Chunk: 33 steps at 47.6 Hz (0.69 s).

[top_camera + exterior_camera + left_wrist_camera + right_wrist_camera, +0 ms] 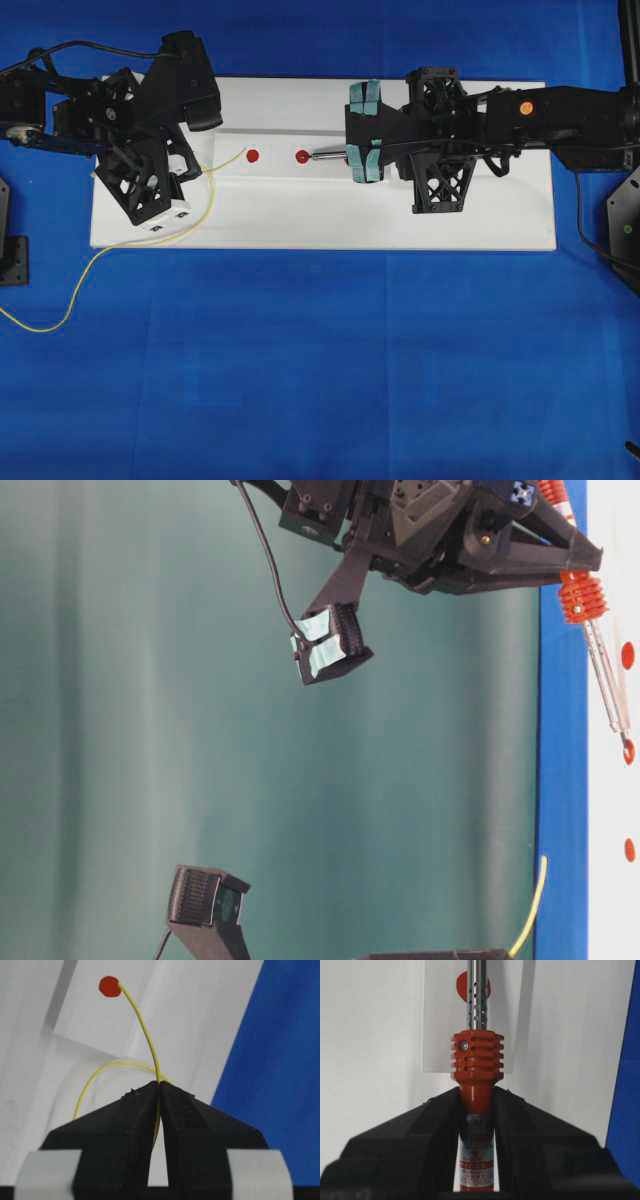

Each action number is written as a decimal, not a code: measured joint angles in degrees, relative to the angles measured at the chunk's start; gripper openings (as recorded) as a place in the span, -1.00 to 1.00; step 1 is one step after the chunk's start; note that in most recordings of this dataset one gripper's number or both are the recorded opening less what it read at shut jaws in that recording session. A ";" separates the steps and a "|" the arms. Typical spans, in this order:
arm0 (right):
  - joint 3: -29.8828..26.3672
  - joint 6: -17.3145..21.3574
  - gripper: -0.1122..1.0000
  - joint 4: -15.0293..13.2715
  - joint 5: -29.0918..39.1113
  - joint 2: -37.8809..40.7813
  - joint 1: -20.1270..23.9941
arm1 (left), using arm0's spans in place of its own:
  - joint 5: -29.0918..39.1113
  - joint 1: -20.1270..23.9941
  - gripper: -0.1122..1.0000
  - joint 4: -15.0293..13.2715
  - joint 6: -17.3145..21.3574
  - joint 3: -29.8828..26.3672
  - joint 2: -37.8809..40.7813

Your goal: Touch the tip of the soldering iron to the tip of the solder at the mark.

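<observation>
My left gripper is shut on the solder, a thin yellow wire. Its free tip hovers above the left red mark. My right gripper is shut on the soldering iron just behind its orange-red collar. The metal shaft points left, and its tip lies at the middle red mark. A gap of about one mark spacing separates the iron's tip from the solder's tip. Another red mark shows under the shaft.
The marks sit on a white board lying on blue cloth. The solder's slack loops off the board's front left onto the cloth. Black mounts stand at the left edge and the right edge.
</observation>
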 measured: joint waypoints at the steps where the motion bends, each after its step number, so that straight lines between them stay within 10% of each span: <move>1: 0.00 0.00 -0.68 0.00 0.00 0.00 0.00 | -0.09 0.00 -0.77 0.00 0.00 -0.09 0.00; 33: 8.61 0.53 -0.68 -0.26 -0.88 -13.62 -1.58 | -0.26 0.00 -0.77 0.00 0.00 0.88 -0.70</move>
